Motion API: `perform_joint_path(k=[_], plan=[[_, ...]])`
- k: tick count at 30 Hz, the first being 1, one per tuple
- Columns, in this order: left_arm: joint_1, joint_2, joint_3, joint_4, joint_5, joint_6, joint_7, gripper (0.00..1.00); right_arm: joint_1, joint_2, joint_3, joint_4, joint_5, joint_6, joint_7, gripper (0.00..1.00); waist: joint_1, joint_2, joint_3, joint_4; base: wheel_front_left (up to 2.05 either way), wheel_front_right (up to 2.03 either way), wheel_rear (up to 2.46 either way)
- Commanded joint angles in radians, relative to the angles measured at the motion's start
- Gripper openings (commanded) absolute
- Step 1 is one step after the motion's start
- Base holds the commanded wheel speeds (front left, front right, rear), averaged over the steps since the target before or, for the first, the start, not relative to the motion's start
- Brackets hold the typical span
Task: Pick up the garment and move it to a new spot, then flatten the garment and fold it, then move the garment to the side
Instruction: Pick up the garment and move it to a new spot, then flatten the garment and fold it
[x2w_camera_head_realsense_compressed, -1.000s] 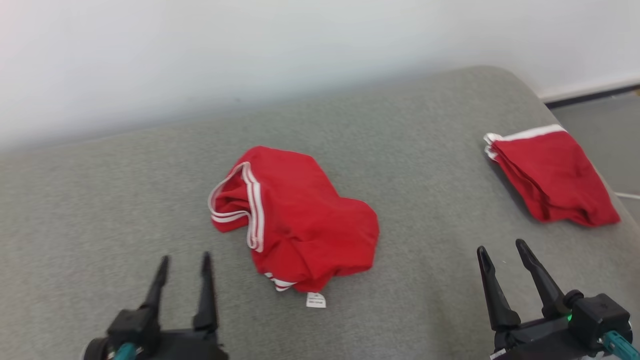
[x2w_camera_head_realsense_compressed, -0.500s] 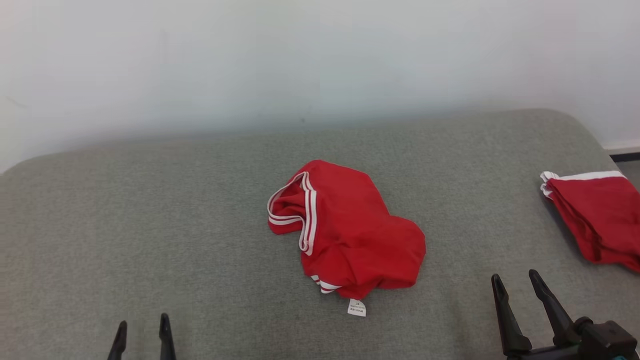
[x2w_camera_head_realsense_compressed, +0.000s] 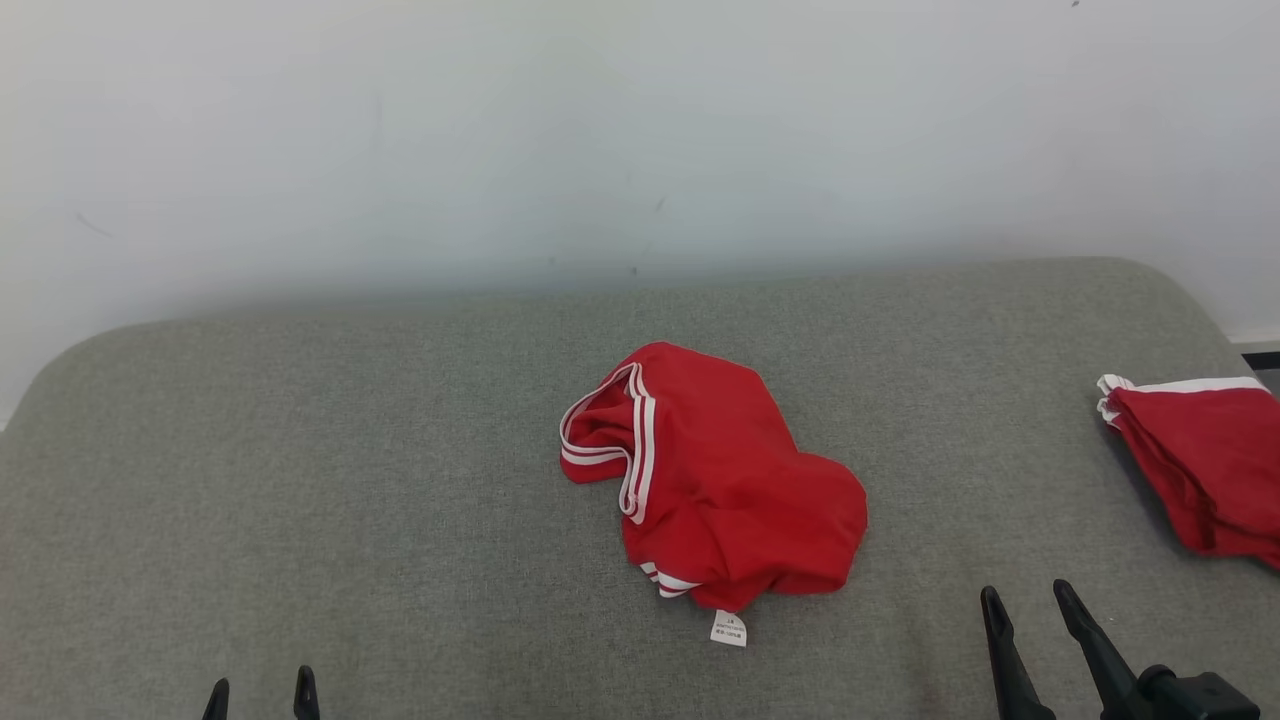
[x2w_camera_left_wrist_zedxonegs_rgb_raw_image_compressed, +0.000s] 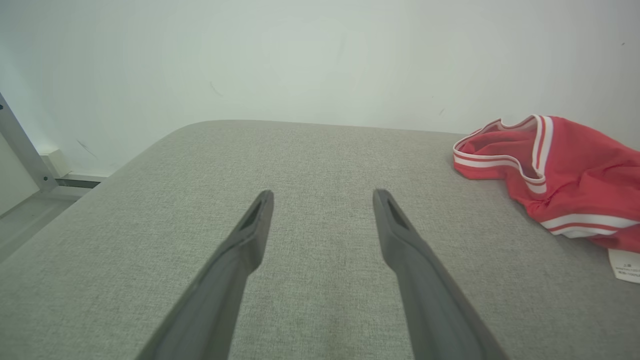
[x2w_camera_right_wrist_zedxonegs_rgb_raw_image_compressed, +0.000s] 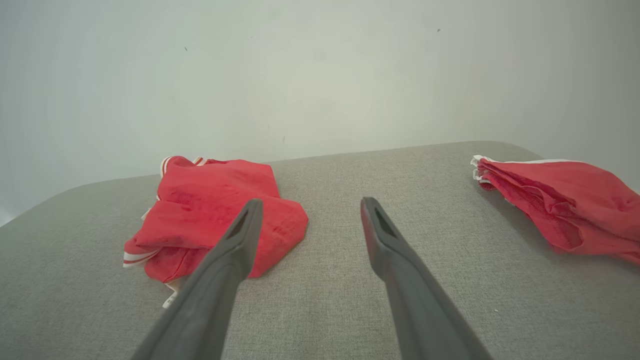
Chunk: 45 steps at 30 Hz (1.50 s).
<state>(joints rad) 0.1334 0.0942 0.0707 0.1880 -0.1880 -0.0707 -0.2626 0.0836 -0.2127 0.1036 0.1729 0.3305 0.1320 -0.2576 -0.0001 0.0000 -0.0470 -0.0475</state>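
At the near edge of the grey cushion (x2w_camera_head_realsense_compressed: 300, 450) both claws point toward the far edge. The left gripper (x2w_camera_head_realsense_compressed: 261, 695) shows its two tips near the near-left corner. In the left wrist view the left gripper (x2w_camera_left_wrist_zedxonegs_rgb_raw_image_compressed: 322, 195) has its fingers (x2w_camera_left_wrist_zedxonegs_rgb_raw_image_compressed: 235, 260) spread well apart, with bare cushion between them. It holds nothing and touches no cloth.

The right gripper (x2w_camera_head_realsense_compressed: 1027, 596) stands toward the near-right corner with its fingers parted. In the right wrist view the right gripper (x2w_camera_right_wrist_zedxonegs_rgb_raw_image_compressed: 311, 202) is just as wide and empty. One finger (x2w_camera_right_wrist_zedxonegs_rgb_raw_image_compressed: 225, 265) crosses in front of the red cloth in that view, but the head view shows it apart from the cloth.

Between the two claws, a little farther in, lies the garment (x2w_camera_head_realsense_compressed: 720, 490), crumpled in a heap at about the middle of the cushion. It is red with white stripes along its hems. A white label (x2w_camera_head_realsense_compressed: 729, 628) sticks out of the heap on the near side, flat on the cushion. The left wrist view shows the garment (x2w_camera_left_wrist_zedxonegs_rgb_raw_image_compressed: 575, 170) off to its right, with an opening edged in white turned upward. In the right wrist view the garment (x2w_camera_right_wrist_zedxonegs_rgb_raw_image_compressed: 215, 210) is at centre left.

A second red piece (x2w_camera_head_realsense_compressed: 1210, 470), folded, with a white band on its far end, lies at the right edge, well apart from the heap.

Past the far edge rises a pale wall (x2w_camera_head_realsense_compressed: 600, 150).
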Motion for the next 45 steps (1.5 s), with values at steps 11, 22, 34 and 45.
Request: perform_joint_path(k=[11,22,34,45], plan=[[0.022,-0.022,0.025,0.012,0.028,-0.023,-0.003,1.0,0.002,0.013,0.011,0.01,0.013,-0.002,-0.009,1.0,0.0001,0.0,-0.007,-0.009,0.0,0.0,0.0],[0.025,-0.035,0.034,0.02,0.045,-0.035,-0.003,1.0,0.001,0.017,0.012,0.0,0.014,-0.002,-0.008,1.0,0.0001,0.0,-0.005,-0.021,0.0,0.0,0.0],[0.016,-0.041,0.038,0.019,0.053,-0.039,-0.003,1.0,-0.003,0.015,0.009,-0.003,0.01,-0.002,-0.008,1.0,0.0001,0.0,0.002,-0.034,0.0,0.0,0.0],[-0.034,-0.044,0.017,0.063,0.021,-0.043,-0.003,1.0,-0.018,0.014,0.026,-0.006,0.01,-0.002,-0.008,1.0,0.0001,0.0,0.02,-0.082,0.0,0.0,0.0]])
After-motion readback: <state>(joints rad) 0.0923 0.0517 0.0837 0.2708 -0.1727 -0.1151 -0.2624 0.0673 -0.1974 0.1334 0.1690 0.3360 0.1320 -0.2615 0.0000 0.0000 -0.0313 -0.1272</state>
